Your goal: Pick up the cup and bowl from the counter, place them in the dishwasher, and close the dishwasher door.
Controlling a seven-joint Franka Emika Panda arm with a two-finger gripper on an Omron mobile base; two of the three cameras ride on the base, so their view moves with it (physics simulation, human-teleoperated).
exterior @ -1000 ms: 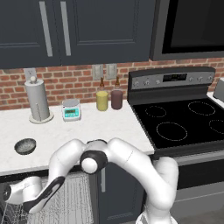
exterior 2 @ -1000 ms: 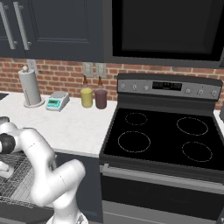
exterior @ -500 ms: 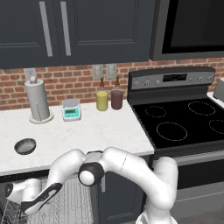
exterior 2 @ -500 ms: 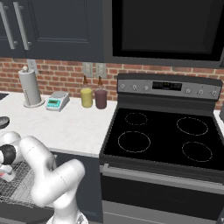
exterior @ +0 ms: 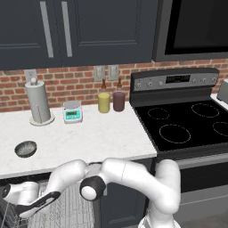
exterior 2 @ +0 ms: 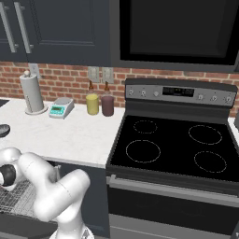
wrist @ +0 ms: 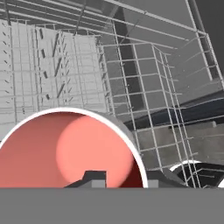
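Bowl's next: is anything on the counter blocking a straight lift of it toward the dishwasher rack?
Nothing visible. The bowl sits alone on the counter near its front edge, above the rack; the paper towel roll and scale stand farther back.

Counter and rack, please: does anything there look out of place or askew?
Nothing looks spilled or damaged. The small dark-rimmed speckled bowl sits upright on the white marbled counter, and the white cup with the salmon-red inside is held open-side up over the silver wire rack.

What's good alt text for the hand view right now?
A cup with a white rim and salmon-red inside fills the lower left, seen from above, with one dark fingertip showing inside its rim. Behind it lies the silver wire rack of the dishwasher.
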